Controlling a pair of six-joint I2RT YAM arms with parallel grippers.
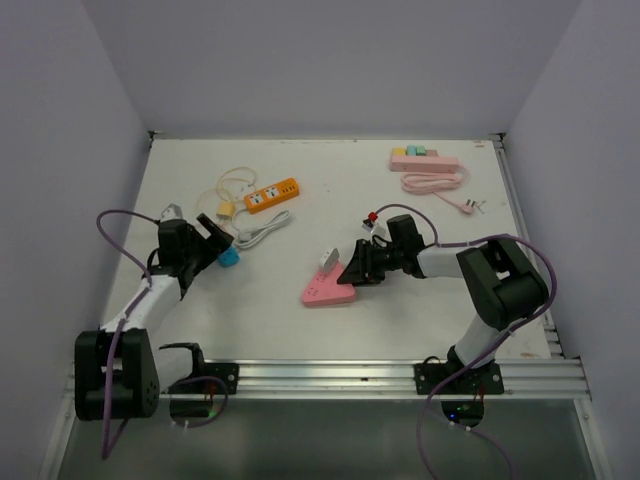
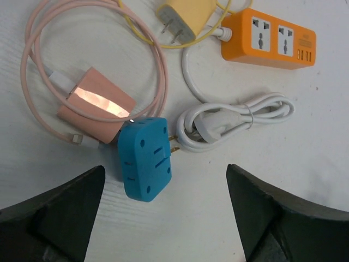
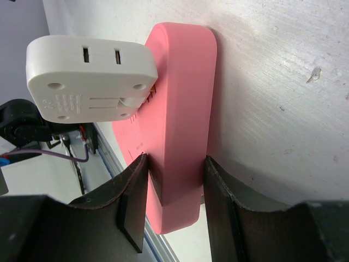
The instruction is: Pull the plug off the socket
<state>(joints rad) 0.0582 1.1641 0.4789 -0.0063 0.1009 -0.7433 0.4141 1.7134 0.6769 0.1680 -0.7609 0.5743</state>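
Right pincer [image 3: 174, 188] clamps narrow end of pink socket block [image 3: 185, 82] on table [image 1: 330, 160], right of centre — white plug [image 3: 90, 76] seated in its face, body standing clear of it. Left pincer [image 2: 166, 213] spread wide, holding nothing, over blue adapter [image 2: 144, 158]. Plug looks light, rigid, smooth plastic — likely best gripped across flat sides, pulled straight out with block pinned.

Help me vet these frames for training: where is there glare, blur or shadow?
Left wrist: a bright glare patch on the salmon charger; the left fingers are dark and soft. Right wrist: pink socket and white plug are sharp, right fingers dark with little detail. Top external: even light, faint shadows.
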